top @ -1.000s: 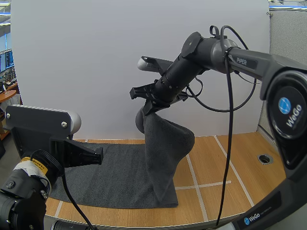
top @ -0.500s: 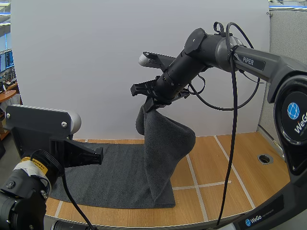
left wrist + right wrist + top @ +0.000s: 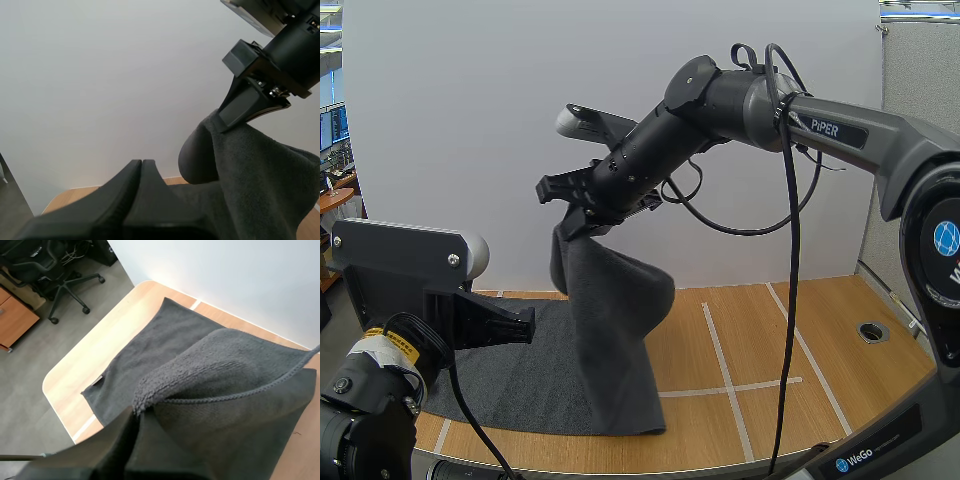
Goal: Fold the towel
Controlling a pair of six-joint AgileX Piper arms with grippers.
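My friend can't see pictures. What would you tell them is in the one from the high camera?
The right gripper holds one edge of a dark grey towel high in the air, so that part hangs like a tent while the rest lies flat on the wooden table. The left gripper, shut, hovers near the flat part.

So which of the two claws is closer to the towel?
Right. The right gripper pinches the towel by an edge, holding it up over the table. The left gripper, shut on nothing, hangs by the towel's flat part, not touching it.
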